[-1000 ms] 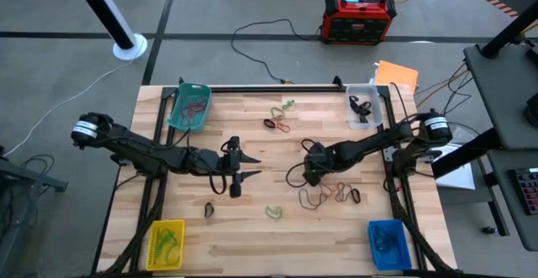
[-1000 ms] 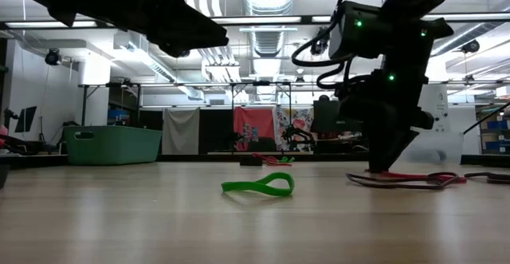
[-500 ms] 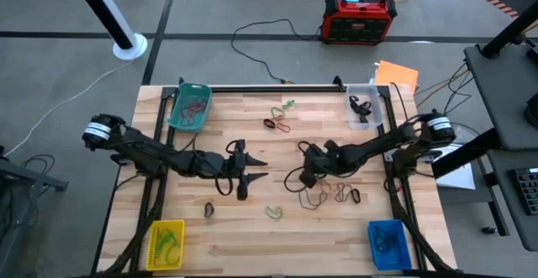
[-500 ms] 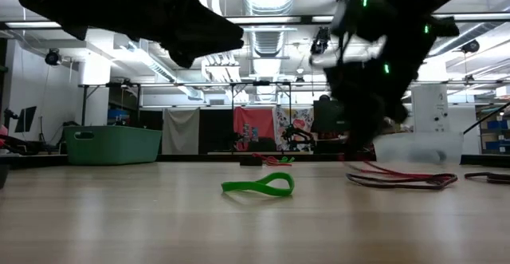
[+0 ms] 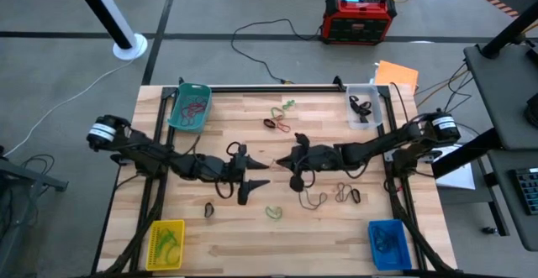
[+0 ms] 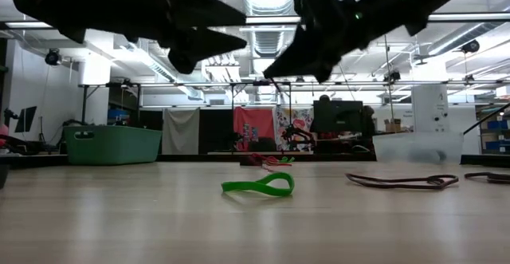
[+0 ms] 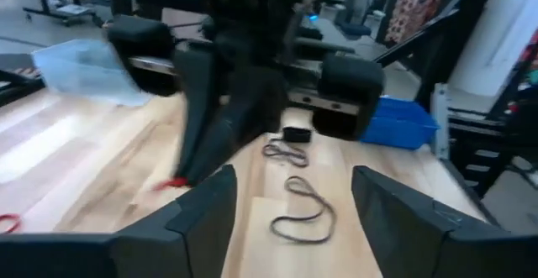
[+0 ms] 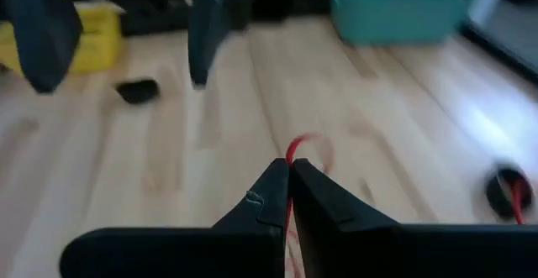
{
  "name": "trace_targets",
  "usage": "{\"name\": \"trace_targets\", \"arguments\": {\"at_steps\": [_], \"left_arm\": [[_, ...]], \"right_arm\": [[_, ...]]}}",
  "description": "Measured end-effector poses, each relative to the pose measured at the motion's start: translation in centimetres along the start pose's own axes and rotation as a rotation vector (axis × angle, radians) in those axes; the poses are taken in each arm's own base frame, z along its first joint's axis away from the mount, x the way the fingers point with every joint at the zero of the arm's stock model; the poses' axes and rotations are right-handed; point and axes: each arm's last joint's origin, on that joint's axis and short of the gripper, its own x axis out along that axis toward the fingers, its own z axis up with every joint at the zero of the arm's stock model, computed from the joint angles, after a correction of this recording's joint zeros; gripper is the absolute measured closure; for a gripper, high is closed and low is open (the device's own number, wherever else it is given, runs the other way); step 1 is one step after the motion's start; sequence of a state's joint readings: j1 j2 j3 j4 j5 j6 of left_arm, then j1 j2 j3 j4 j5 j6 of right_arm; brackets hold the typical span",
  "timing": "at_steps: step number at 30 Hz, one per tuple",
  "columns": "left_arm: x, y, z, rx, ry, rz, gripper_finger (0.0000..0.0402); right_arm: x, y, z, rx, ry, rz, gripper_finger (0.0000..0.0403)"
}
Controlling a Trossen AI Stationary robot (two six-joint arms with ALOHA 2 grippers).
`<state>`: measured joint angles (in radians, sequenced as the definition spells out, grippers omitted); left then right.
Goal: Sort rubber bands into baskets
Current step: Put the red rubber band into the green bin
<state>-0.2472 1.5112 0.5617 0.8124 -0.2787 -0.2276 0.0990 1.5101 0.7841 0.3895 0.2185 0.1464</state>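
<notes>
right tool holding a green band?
No. In the right wrist view the right tool is shut on a red rubber band, with a red loop showing beyond its closed tips.

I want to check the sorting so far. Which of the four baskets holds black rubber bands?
The clear basket at the table's far right corner. The dark bands lie inside it; the teal, yellow and blue baskets hold other contents.
</notes>
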Motion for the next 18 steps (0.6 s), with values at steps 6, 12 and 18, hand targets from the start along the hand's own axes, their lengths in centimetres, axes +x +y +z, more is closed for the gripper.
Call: {"name": "trace_targets", "arguments": {"at_steps": [6, 12, 18], "left_arm": [[-1.0, -1.5, 0.4, 0.011, -0.047, 0.089, 0.0169], [-2.6, -3.0, 1.0, 0.064, -0.085, 0.248, 0.0168], [-3.9, -3.7, 0.9, 0.069, -0.084, 0.397, 0.0168]], "right_arm": [[0.2, -0.7, 1.5, -0.055, -0.114, 0.129, 0.0394], [0.2, -0.9, 2.2, -0.123, -0.170, 0.199, 0.0394], [0.0, -0.7, 2.8, -0.160, -0.235, 0.332, 0.0394]]}}
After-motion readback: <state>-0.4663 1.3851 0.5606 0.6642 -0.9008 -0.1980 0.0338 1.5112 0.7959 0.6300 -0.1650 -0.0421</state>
